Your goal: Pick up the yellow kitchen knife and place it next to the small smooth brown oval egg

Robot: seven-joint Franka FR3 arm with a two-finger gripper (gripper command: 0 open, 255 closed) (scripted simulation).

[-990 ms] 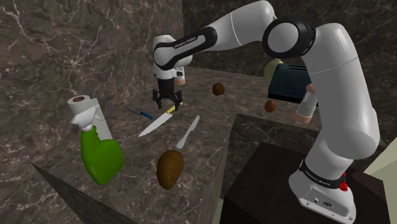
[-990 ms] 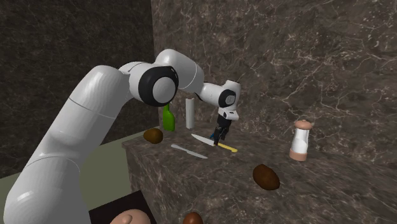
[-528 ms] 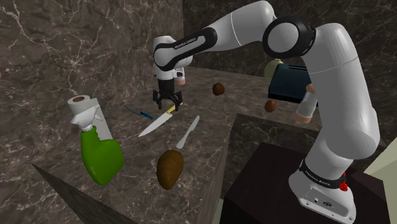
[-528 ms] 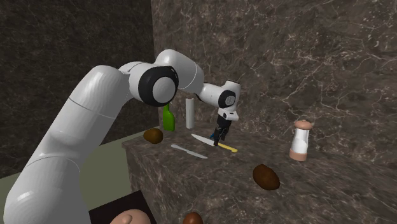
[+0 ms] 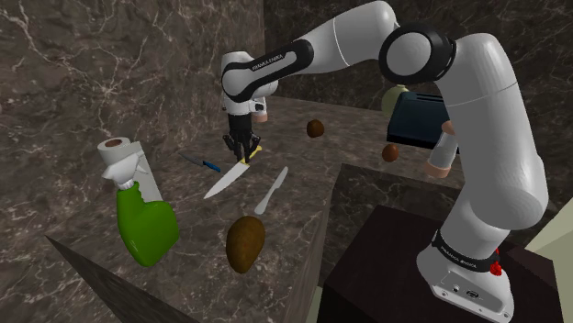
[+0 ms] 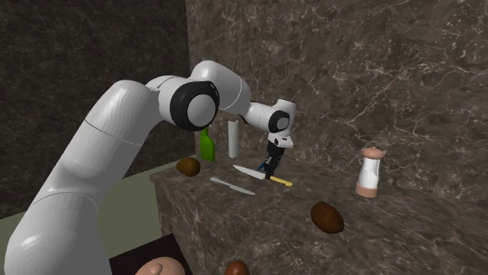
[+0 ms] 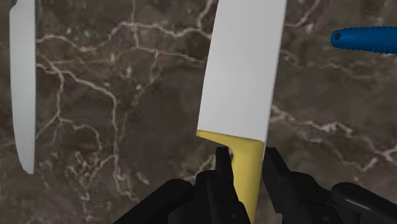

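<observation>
The yellow-handled kitchen knife point(image 5: 227, 178) lies on the dark marble counter point(image 5: 184, 266), its white blade pointing toward the shoulder view's lower left. My black gripper point(image 5: 244, 147) stands upright over its handle end, shut on the yellow handle. In the wrist view the two fingers point(image 7: 222, 167) clasp the yellow handle point(image 7: 248, 168) from both sides, with the blade point(image 7: 242, 70) stretching away from them. The second exterior view has the gripper point(image 6: 271, 166) on the knife point(image 6: 258, 173). The small brown egg point(image 5: 315, 128) sits farther back on the counter, apart from the knife; it is also in the second exterior view point(image 6: 327, 216).
A grey knife point(image 5: 272, 190) lies beside the yellow one, and a blue-handled tool point(image 5: 207, 164) on its other side. A green spray bottle point(image 5: 145, 220), a paper roll point(image 5: 117, 154) and a large brown oval point(image 5: 245, 243) stand near the counter's front. A shaker point(image 6: 369, 172) stands by the wall.
The fingers, spread apart over the handle earlier, have closed onto the yellow handle. The arm has stayed in place and the knife has barely shifted.
</observation>
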